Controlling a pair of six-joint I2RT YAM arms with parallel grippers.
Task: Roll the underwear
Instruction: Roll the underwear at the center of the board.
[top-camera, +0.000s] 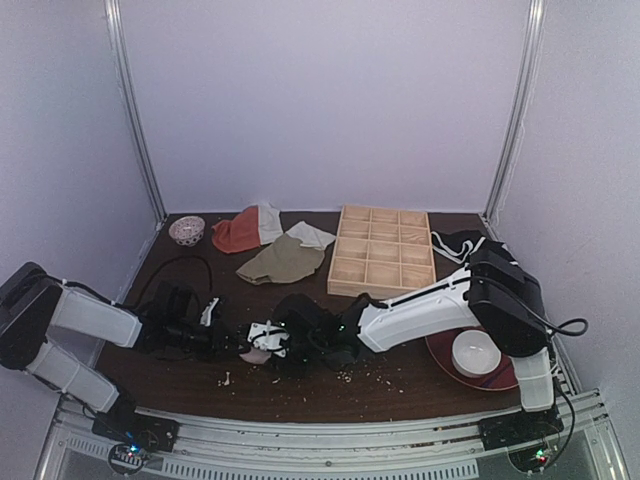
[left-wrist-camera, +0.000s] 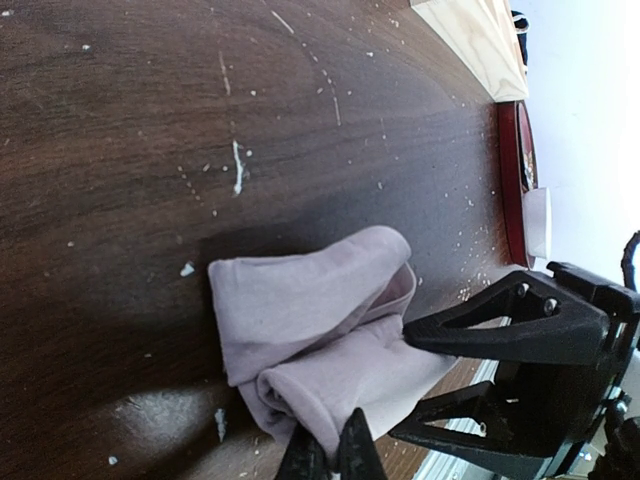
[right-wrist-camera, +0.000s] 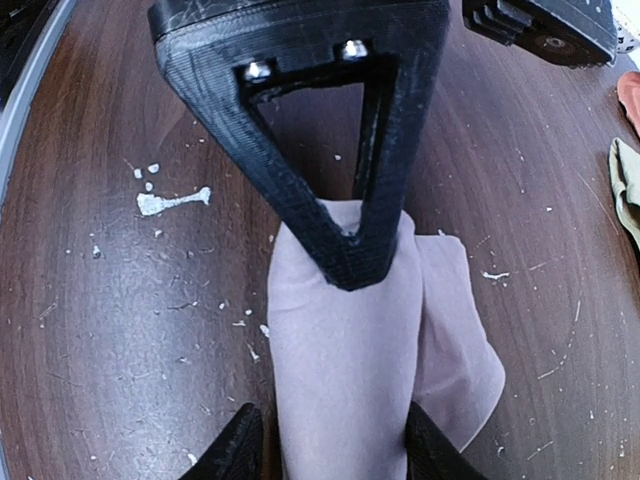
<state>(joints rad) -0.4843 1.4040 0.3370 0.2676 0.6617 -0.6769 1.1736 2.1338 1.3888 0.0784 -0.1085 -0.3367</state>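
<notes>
Here the left gripper (left-wrist-camera: 330, 452) pinches the underwear (left-wrist-camera: 310, 320) shut-fingered to anchor it on the counter (left-wrist-camera: 120, 150), while the right gripper (right-wrist-camera: 335, 445) straddles the roll, fingers apart.

Setting: robot test booth, lab type. Plain white enclosure walls (top-camera: 320, 100) with metal corner posts (top-camera: 135, 110); dark wood worktop (top-camera: 400, 375), crumb-flecked; two arms bolted to its near-edge rail (top-camera: 330, 435).
</notes>
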